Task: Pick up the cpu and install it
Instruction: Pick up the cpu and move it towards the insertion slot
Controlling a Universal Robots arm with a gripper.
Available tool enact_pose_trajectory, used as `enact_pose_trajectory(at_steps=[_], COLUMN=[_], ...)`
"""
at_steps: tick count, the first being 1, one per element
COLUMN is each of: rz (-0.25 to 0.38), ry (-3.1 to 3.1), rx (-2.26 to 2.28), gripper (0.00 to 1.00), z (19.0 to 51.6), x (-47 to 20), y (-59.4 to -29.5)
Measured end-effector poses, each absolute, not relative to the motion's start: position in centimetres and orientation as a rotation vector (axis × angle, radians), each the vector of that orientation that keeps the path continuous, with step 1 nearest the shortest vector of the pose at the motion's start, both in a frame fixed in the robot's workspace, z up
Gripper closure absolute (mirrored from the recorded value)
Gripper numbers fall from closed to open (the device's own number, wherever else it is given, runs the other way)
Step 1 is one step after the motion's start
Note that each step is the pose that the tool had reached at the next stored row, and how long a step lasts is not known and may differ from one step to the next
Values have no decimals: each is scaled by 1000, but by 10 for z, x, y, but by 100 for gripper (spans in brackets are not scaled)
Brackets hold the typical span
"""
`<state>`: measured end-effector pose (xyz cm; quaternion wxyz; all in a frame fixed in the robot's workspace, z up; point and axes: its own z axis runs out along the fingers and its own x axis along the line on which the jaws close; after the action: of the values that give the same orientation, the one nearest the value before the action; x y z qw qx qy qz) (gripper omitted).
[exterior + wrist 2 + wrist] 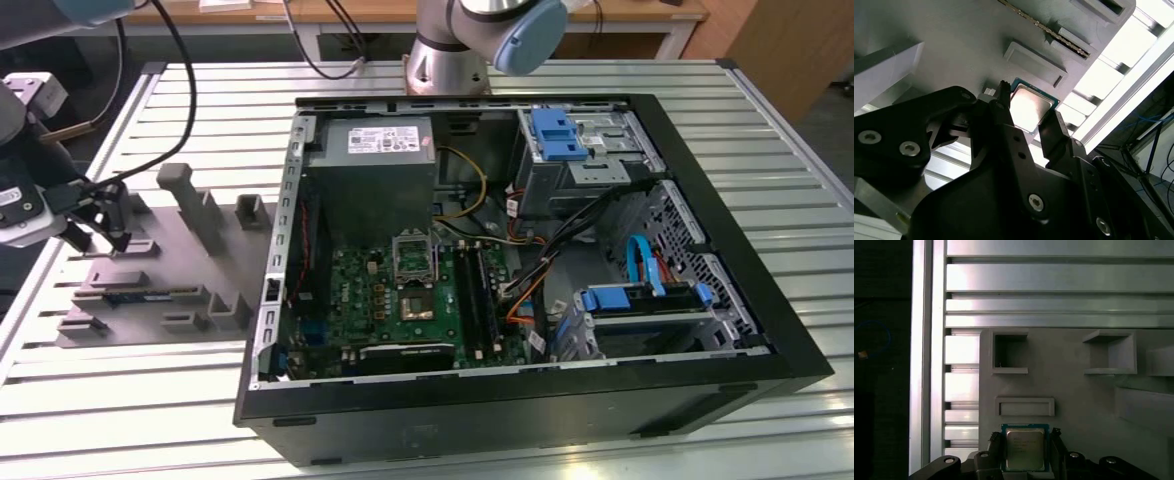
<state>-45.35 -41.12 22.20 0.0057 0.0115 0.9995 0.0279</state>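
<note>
While the cpu (1025, 449) is above the grey tray (1074, 390), outside the computer case (534, 405) and off that case's side wall toward the exterior view's left, it is held by the claw (1026, 435).

Claw state: closed on the cpu, one finger pressed against each of two opposite cpu edges. The cpu is lifted. The cpu (1030, 107) is held off the tray, silvery lid up, in both wrist views.

Step in hand, as judged: the carry to the case. The claw is best kept closed so that both edges stay held, since a one-sided touch would be expected to skew the chip. Only the rim should be gripped, low and level, with light force; so thin a part is easily tipped.

Other items: tray and case are carried by the slatted metal counter (134, 400), the tray just beside the case. A green motherboard (387, 300) is held inside the case.

Writing: dark print is seen on the cpu lid but cannot be read. A label is carried on the grey power supply (380, 140) inside the case; its text is not legible.
</note>
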Motion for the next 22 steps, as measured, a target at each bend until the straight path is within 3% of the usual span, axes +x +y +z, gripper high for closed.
enact_pose_trajectory(at_steps=[22], rz=[87], ry=[3129], rx=[36], gripper=[53], z=[240], x=[-453], y=[-411])
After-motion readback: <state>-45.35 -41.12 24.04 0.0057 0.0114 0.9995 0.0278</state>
